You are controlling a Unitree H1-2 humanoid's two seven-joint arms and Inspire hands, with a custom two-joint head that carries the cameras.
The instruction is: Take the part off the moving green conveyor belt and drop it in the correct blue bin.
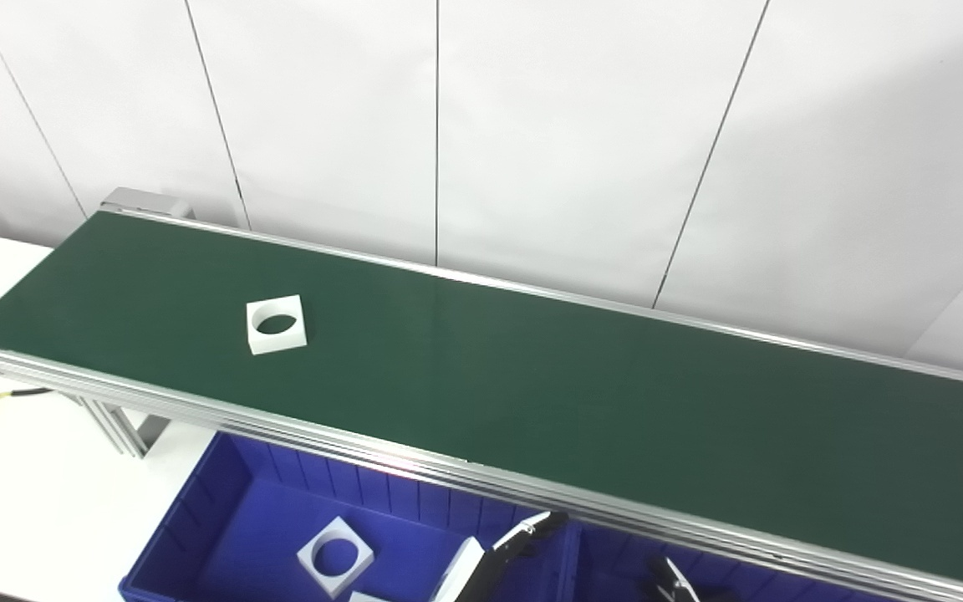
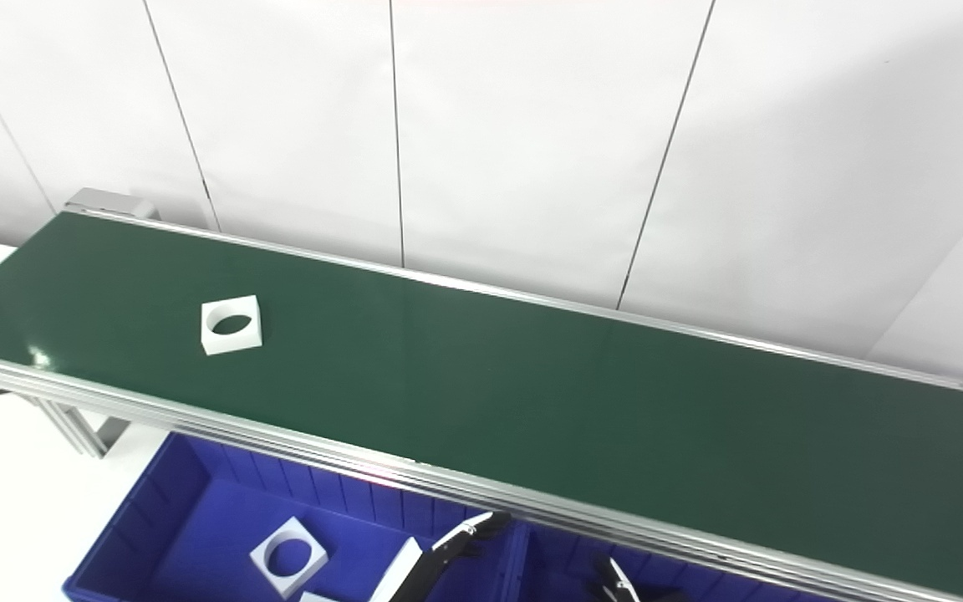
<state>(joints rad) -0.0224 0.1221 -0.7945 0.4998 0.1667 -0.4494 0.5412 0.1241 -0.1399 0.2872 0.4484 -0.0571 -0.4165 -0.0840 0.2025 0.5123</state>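
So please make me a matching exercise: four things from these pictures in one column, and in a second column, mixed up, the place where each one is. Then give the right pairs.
Things:
1. white square part with round hole
2. second white part with round hole
3. left hand
4. right hand

Places:
A. lying inside the left blue bin
B. at the bottom edge, over the right blue bin
C. on the green conveyor belt, toward its left end
D. below the belt's near rail, by the divide between the two bins

Pairs: 1-C, 2-A, 3-D, 4-B
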